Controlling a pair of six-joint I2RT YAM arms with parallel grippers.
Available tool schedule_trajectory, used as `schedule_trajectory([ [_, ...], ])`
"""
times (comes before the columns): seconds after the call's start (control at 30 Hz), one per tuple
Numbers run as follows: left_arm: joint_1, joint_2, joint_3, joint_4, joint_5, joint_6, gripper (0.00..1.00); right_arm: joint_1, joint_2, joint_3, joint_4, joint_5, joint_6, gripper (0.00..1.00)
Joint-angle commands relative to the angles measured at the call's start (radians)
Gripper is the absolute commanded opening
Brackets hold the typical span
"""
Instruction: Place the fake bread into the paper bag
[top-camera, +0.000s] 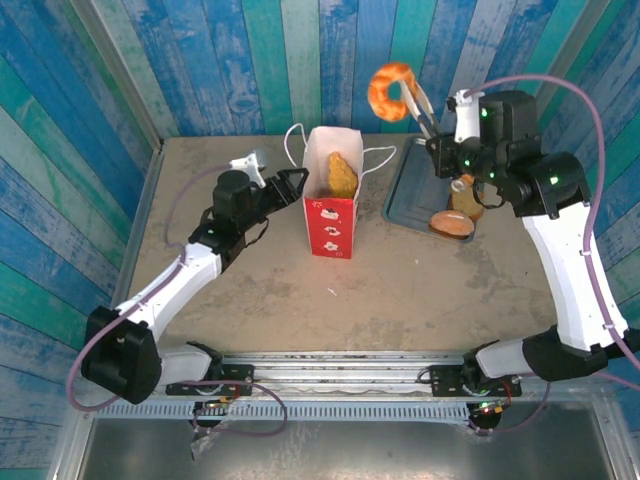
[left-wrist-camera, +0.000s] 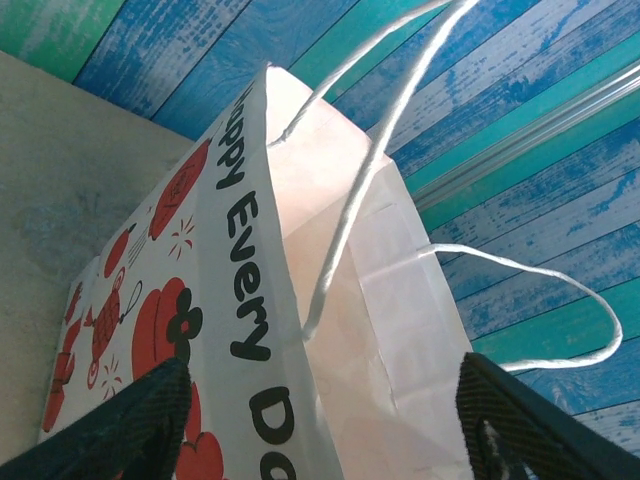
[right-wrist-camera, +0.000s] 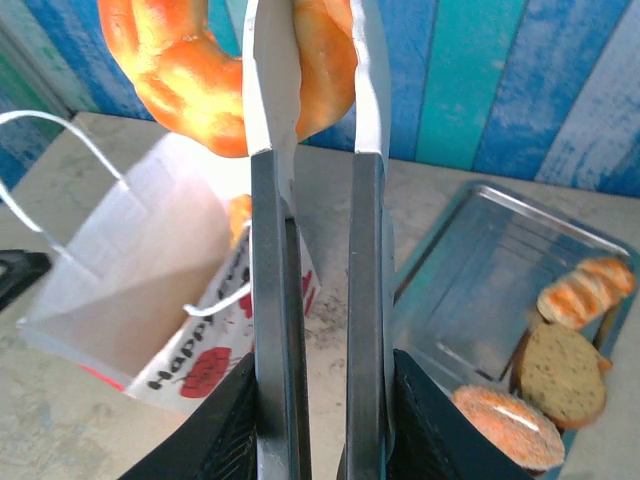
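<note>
one glazed ring (top-camera: 380, 92) hangs pinched in tongs (top-camera: 424, 103) above the table (top-camera: 420, 290), between bag (top-camera: 332, 215) and tray (top-camera: 405, 200), the right gripper (right-wrist-camera: 318, 430) clamped on the tongs. another pastry (top-camera: 342, 175) stands inside the bag; three pieces (right-wrist-camera: 562, 372) lie on the tray. left gripper (top-camera: 297, 180) holds its jaws apart, straddling the bag's edge.

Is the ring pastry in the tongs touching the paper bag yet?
Apart. The top view shows the ring pastry held in the tongs up and right of the paper bag, clear space between.

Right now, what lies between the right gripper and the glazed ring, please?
The metal tongs, held by the right gripper, pinching the glazed ring; right wrist view.
</note>
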Motion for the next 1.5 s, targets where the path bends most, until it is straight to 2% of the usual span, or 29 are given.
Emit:
schedule_trajectory([
  [0.0,-0.003,0.043,0.02,0.037,0.012,-0.017,0.67,0.057,0.026,0.028,0.044,0.039,-0.013,0.33],
  [0.27,-0.004,0.086,0.032,0.03,0.009,-0.022,0.53,0.211,0.179,0.116,0.001,0.114,-0.058,0.34],
  [0.47,-0.005,0.087,0.036,-0.001,-0.028,-0.015,0.46,0.263,0.289,0.201,-0.098,0.197,-0.075,0.34],
  [0.83,-0.005,0.081,0.025,-0.005,-0.038,-0.026,0.4,0.272,0.297,0.153,-0.166,0.221,-0.066,0.34],
  [1.47,-0.005,0.064,0.022,-0.015,-0.033,-0.031,0.39,0.271,0.359,0.133,-0.252,0.163,-0.091,0.37],
])
